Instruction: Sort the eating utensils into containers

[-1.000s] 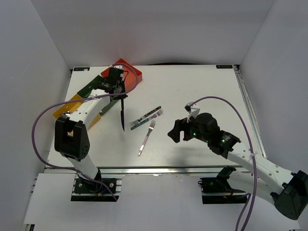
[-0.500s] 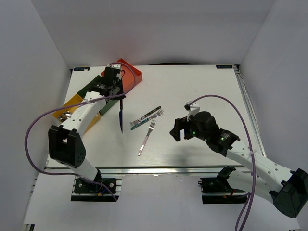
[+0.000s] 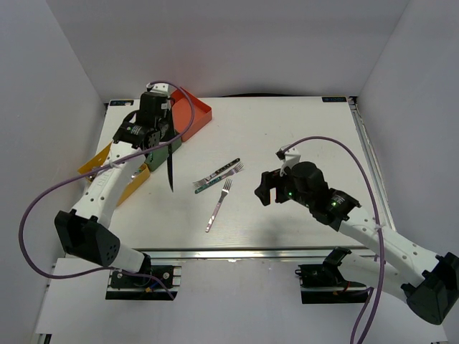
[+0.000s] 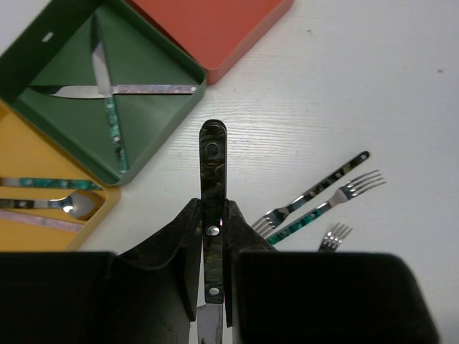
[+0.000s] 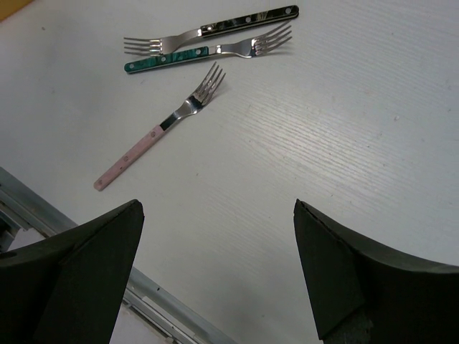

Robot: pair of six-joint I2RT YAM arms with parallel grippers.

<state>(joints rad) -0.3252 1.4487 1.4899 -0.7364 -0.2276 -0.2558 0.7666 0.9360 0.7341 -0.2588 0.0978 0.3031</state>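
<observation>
My left gripper (image 3: 161, 142) is shut on a dark-handled knife (image 4: 213, 161), whose blade hangs down over the table (image 3: 171, 174). It hovers just beside the dark green tray (image 4: 147, 115), which holds two crossed knives (image 4: 107, 89). The yellow tray (image 4: 32, 154) holds spoons (image 4: 68, 206). The red-orange tray (image 4: 208, 29) looks bare in the part shown. Three forks lie mid-table: dark-handled (image 5: 215, 29), teal-handled (image 5: 204, 51) and pink-handled (image 5: 161, 132). My right gripper (image 5: 217, 208) is open and empty, above the table right of the forks (image 3: 218, 188).
The three trays cluster at the table's far left corner (image 3: 192, 111). White walls enclose the table on three sides. A metal rail (image 5: 165, 315) runs along the near edge. Purple cables loop off both arms.
My left arm has risen with the knife, staying close to the red-orange and green trays. The right arm has barely moved.
</observation>
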